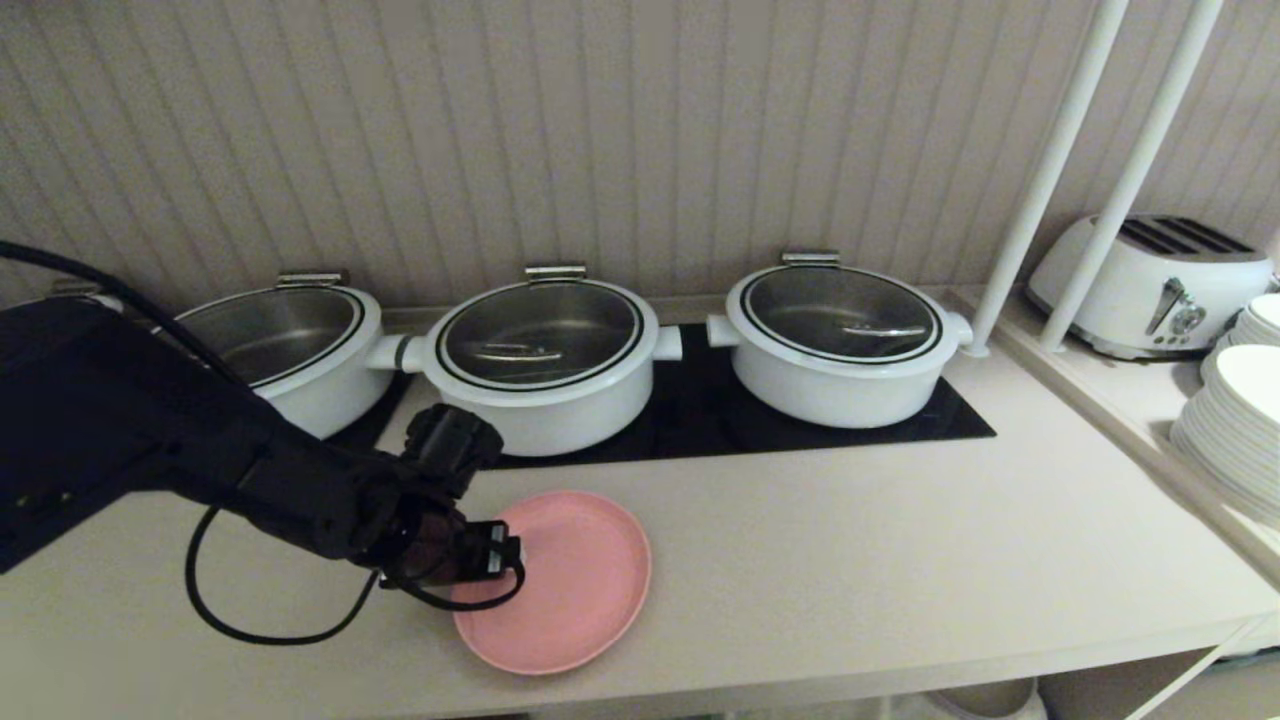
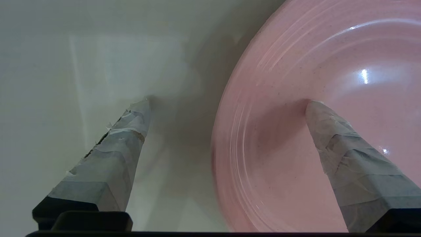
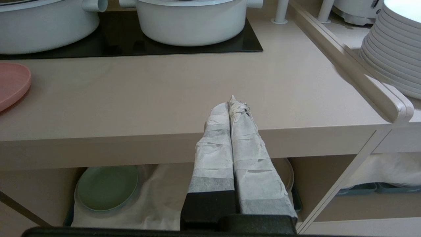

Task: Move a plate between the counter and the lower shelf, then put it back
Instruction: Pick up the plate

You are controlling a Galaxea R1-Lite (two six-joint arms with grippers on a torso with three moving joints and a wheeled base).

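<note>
Counter (image 1: 850,540) fills most of what I see from the head camera, a long beige worktop with a black hob panel (image 1: 700,410) set in toward the far wall. On that panel sit three white pots (image 1: 545,365) in a row, each with a glass lid (the left one is partly hidden behind my left arm). Off to the far right a white toaster (image 1: 1150,285) stands beside a stack of white plates (image 1: 1235,420).

Below the worktop, my right wrist camera shows the lower shelf (image 3: 158,200) with its white cloth lining and a green plate (image 3: 107,187) lying on it.

My pink plate (image 1: 570,580) lies flat on the counter, near the front edge and left of centre, just in front of the middle pot.

My left gripper (image 1: 500,555) is at the plate's left rim with its jaws spread wide and holding nothing; one taped fingertip (image 2: 315,110) is over the plate's inner surface, the other over bare counter outside the rim.

My right gripper (image 3: 233,105) is parked in front of the counter edge, its taped fingers pressed together and empty.
</note>
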